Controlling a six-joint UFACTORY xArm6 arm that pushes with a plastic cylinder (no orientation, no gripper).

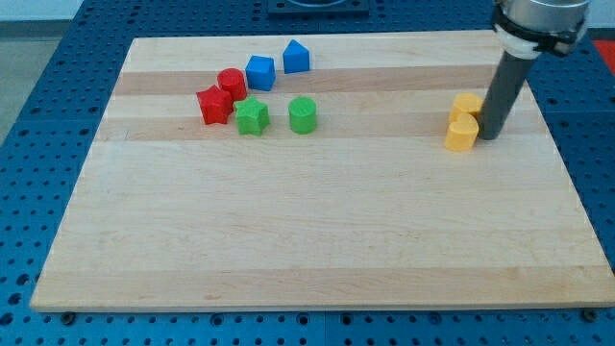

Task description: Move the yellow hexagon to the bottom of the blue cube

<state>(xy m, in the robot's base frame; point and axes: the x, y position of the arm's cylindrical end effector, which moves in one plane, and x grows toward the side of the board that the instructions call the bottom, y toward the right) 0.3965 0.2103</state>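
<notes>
a pale wooden board [317, 240] with visible grain is lying on a blue perforated table [58, 96]. my tip [490, 135] is resting at the view's right, touching the right side of two smooth yellow blocks: the yellow hexagon [468, 105] and, just below it, a yellow block [461, 134]. there are no jaws, only a rod.

at upper left, eight blocks in all counting the yellows, are sitting the blue cube [259, 72], a blue pointed block [296, 57], a red cylinder [231, 83], a red star [213, 105], a green star [253, 116] and a green cylinder [303, 113]. the hexagon's long axis cannot be told.
</notes>
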